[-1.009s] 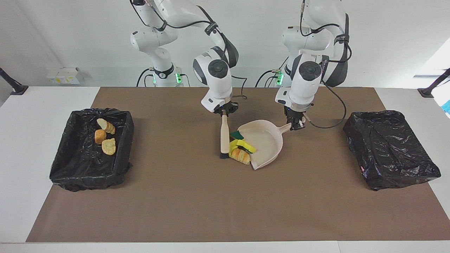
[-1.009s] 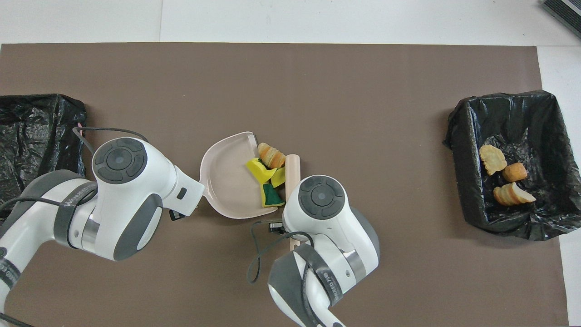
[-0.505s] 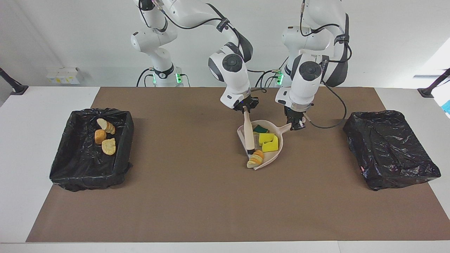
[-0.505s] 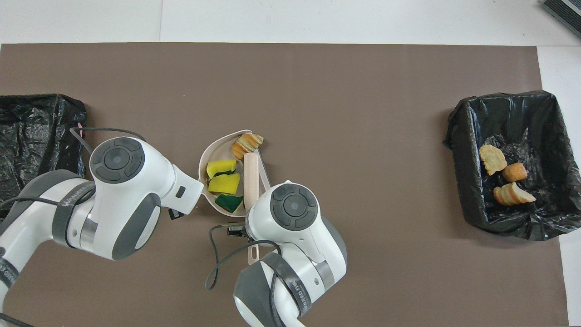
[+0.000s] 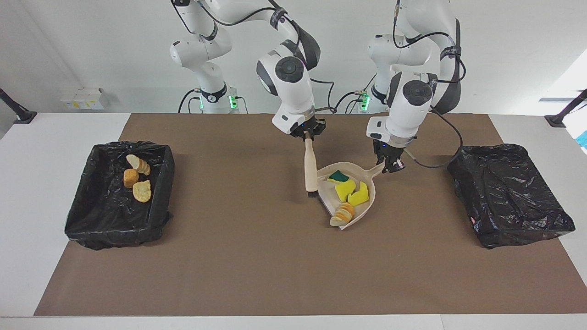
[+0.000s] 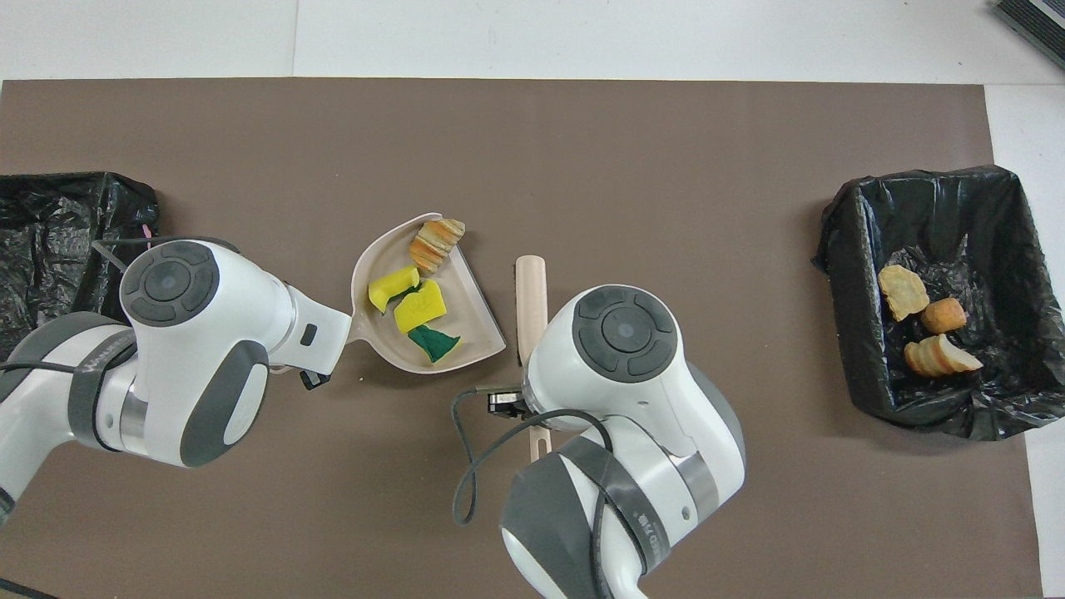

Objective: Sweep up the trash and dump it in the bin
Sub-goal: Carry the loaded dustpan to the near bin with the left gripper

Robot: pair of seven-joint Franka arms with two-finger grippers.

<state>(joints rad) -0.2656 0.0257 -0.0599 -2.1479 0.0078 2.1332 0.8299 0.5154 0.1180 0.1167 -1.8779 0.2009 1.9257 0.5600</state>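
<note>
Brown mat (image 5: 257,256) on white table (image 5: 27,206)

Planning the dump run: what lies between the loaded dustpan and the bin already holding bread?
Only the brush, held by the right gripper beside the dustpan; bare mat up to the bin, in both views.

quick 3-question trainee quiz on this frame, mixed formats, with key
1. True or false: the bread slice lies at the dustpan's open lip.
2. How many scraps sit in the dustpan? A) two B) four C) six
3. Fill in: the right gripper is shut on the ___ handle, beside the pan.

Key:
1. True. It lies at the open lip.
2. B. The green-backed sponge, two yellow sponge pieces and the bread slice. The left gripper holds the dustpan's handle.
3. Brush.
</note>
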